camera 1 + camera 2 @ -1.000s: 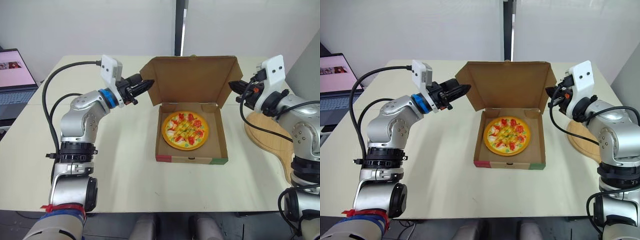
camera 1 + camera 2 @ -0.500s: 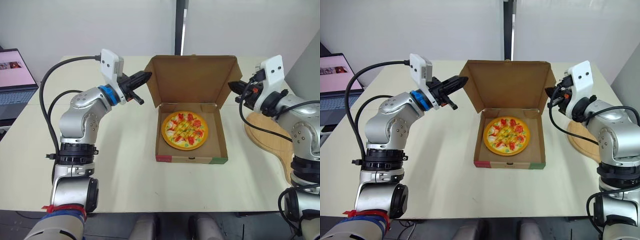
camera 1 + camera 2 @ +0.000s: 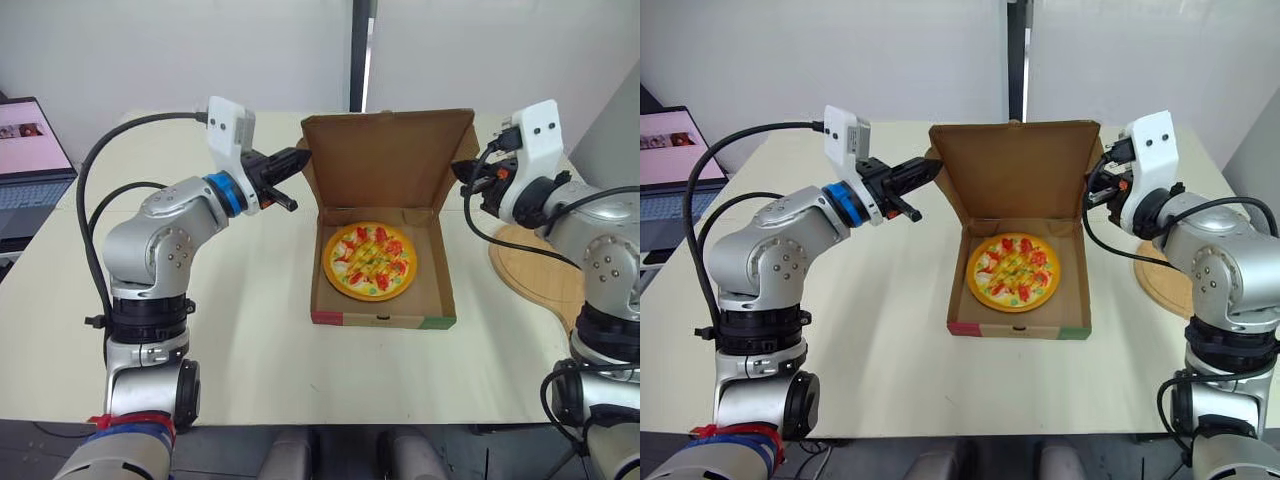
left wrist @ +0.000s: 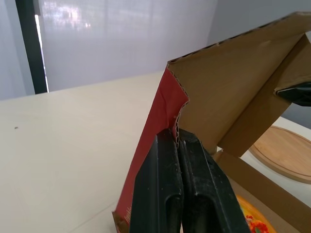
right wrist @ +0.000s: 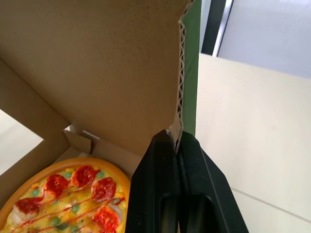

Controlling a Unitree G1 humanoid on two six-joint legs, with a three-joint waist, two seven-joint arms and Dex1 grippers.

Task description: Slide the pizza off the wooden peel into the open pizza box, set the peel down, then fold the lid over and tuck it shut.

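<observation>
One pizza sits inside the open box; the peel rests on the surface at 3 o'clock. My left fingers clench the upright lid at 9 o'clock, my right fingers at 3 o'clock.

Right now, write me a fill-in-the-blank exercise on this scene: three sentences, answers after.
1. The pizza lies inside the open ____.
2. The left gripper and the right gripper are each shut on a side edge of the raised ____.
3. The wooden peel rests on the table on the robot's ____ side.
Missing words: box, lid, right.
</observation>
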